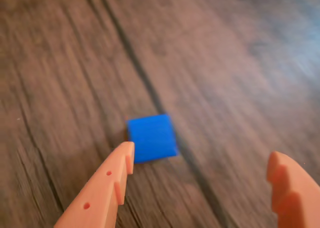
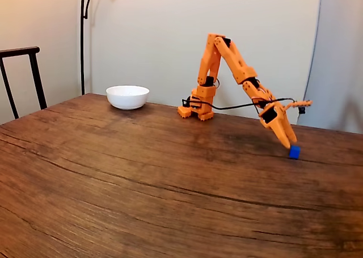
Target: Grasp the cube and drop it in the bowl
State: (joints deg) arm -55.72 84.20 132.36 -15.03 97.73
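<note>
Dark brown wood, coarse-grained and cracked along long wavy lines, is making up the table (image 2: 113,190), which is spreading across the whole lower part of the fixed view. Orange plastic arm (image 2: 227,59) is standing near the table's far edge, folding sharply at the elbow and reaching down toward the right end; a black cable is trailing along it. A dark chair back (image 2: 22,71) is showing beyond the left edge, and a thin black lamp pole (image 2: 83,37) is rising against the pale wall.

White bowl (image 2: 127,96), round, smooth and glossy with curved sides, is sitting close to the far edge toward the left, well apart from the arm's tip.

Gripper (image 1: 200,160) is pointing down at the wood near the right end. In the wrist view its two orange fingers (image 1: 107,188), tapered and notched, are standing spread wide with nothing between them. The picture is blurring slightly.

Blue cube (image 1: 152,138), small, matte and plain-faced, is resting on the bare wood beside a dark crack, just ahead of the left finger's tip. In the fixed view the cube (image 2: 294,152) is lying right under the gripper tip; contact cannot be told.
</note>
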